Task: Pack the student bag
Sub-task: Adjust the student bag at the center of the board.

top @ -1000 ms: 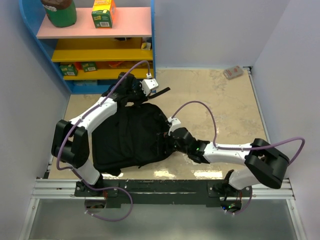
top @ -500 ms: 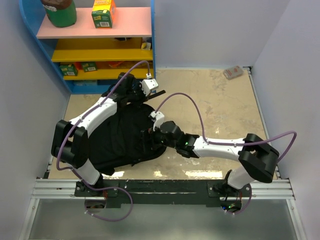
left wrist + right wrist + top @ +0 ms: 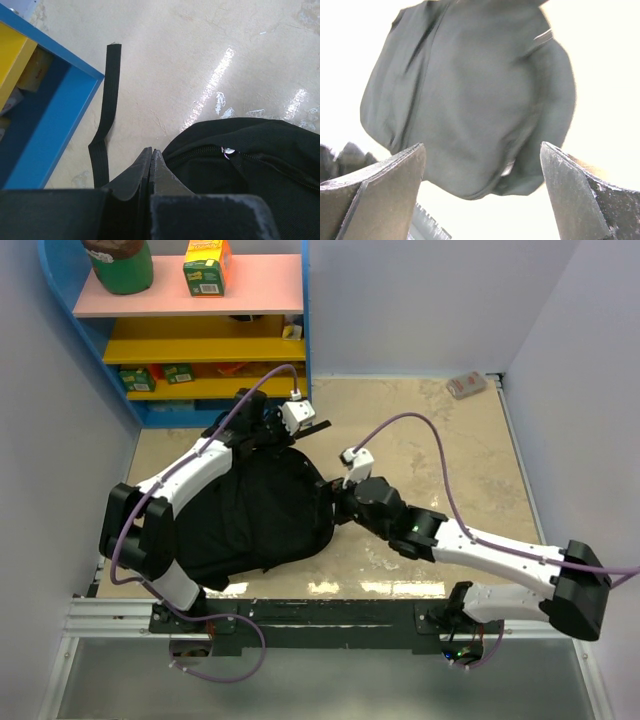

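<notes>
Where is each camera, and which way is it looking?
Top external: above and behind the arms, looking down on table, student bag and shelf; both arms show.
Left wrist: on the left arm, facing the bag's zip and a loose strap; shut left gripper shows.
Right wrist: on the right arm, facing the bag; open right gripper shows.
Shared: all three see the bag.

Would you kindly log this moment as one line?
student bag: lying on table | left gripper: jaws shut by its far edge | right gripper: jaws open, facing it

Student bag (image 3: 250, 525) flat on table (image 3: 450, 460), right arm (image 3: 480, 545) reaching its edge, perhaps touching
</notes>
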Controlling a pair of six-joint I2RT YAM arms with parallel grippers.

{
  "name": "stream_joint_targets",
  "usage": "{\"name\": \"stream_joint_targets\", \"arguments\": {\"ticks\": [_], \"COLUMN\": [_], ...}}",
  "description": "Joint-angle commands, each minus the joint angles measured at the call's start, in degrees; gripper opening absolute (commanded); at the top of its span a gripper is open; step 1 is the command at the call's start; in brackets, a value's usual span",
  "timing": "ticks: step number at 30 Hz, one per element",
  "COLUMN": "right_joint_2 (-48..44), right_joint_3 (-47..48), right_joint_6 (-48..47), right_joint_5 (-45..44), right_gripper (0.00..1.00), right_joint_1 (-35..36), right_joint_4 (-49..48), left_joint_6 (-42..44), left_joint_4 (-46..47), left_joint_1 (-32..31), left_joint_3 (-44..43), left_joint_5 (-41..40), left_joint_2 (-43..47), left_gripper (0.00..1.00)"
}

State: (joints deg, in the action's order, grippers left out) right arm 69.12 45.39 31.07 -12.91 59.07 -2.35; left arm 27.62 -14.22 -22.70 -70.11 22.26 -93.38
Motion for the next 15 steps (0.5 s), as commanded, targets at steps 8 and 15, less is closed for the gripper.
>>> {"name": "stream_joint_targets", "arguments": {"ticks": [8,15], "right_joint_2": [11.2,18.4], "right_joint_3": [3.2,7.1], "right_joint_6": [-0.2,-1.3], "right_joint_5": [-24.7,-23.0], "right_gripper": [0.67,0.78], "right_joint_1": [-1.2,-1.0], "right_joint_4": [10.2,5.7], "left_joint_6": [-1.5,-1.6], "left_joint_4": [3.3,3.8], "left_joint_1": [-0.3,-0.3], "left_joint_3": [0.9,1.5], "left_joint_5": [1.0,0.9], "left_joint_2": [3.1,3.1], "left_gripper": [0.00,0.00]}}
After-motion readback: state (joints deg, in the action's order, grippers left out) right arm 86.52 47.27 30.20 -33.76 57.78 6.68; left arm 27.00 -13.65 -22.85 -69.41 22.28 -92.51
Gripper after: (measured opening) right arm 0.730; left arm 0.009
